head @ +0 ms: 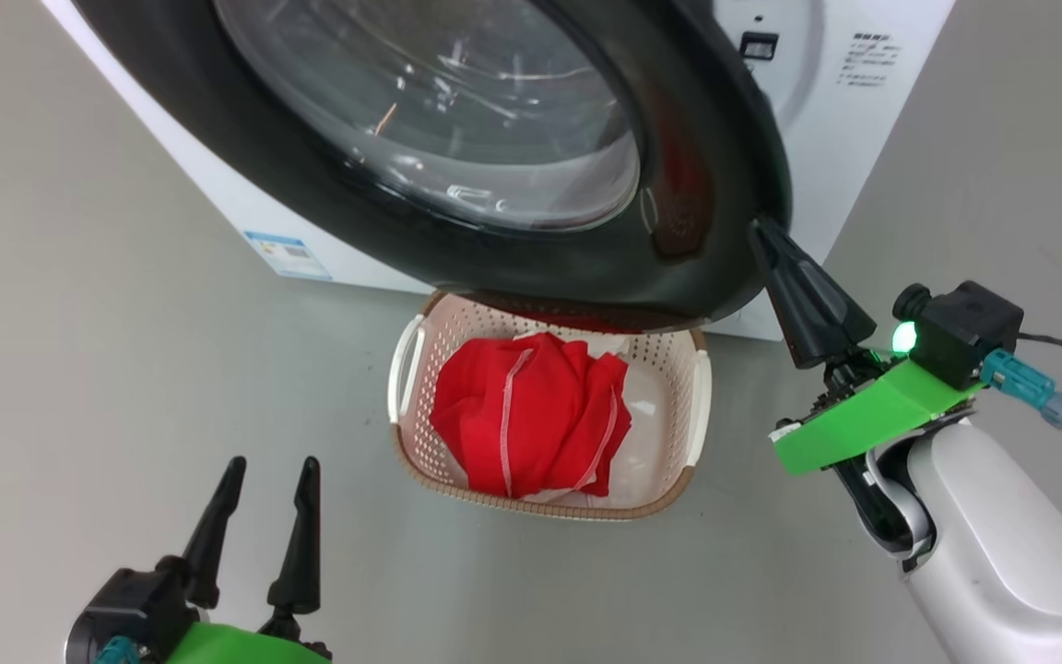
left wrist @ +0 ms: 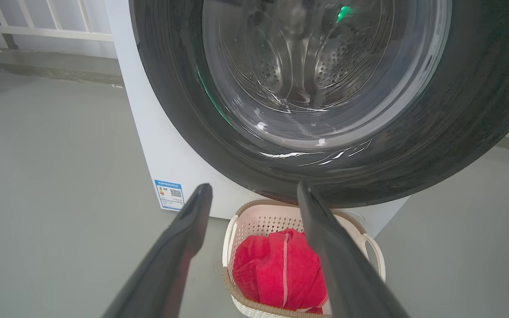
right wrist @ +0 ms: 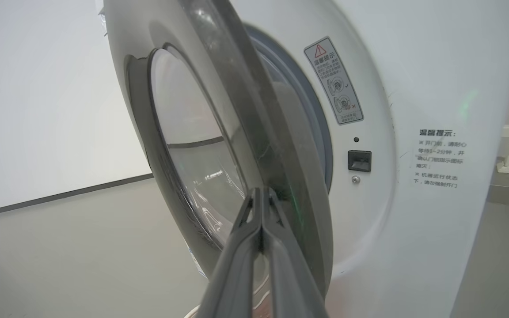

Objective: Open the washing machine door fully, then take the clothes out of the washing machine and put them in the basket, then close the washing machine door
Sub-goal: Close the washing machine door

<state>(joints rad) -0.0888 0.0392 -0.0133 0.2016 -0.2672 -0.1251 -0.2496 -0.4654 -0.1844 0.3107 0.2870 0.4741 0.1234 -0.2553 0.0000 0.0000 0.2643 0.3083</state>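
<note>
Clothes (head: 531, 415) sit in basket (head: 549, 504) by washing machine (head: 863, 138), so unloading looks done & only closing's left: washing machine door (head: 513, 267) half-open w/ right gripper (head: 764, 240) pinched shut at its right rim, left gripper (head: 273, 466) spread empty.

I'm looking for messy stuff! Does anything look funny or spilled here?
Nothing spilled or broken. The red clothes sit bundled inside the basket. The only odd bit: the washer door hangs partly open, with the right fingers pressed shut against its rim.
</note>
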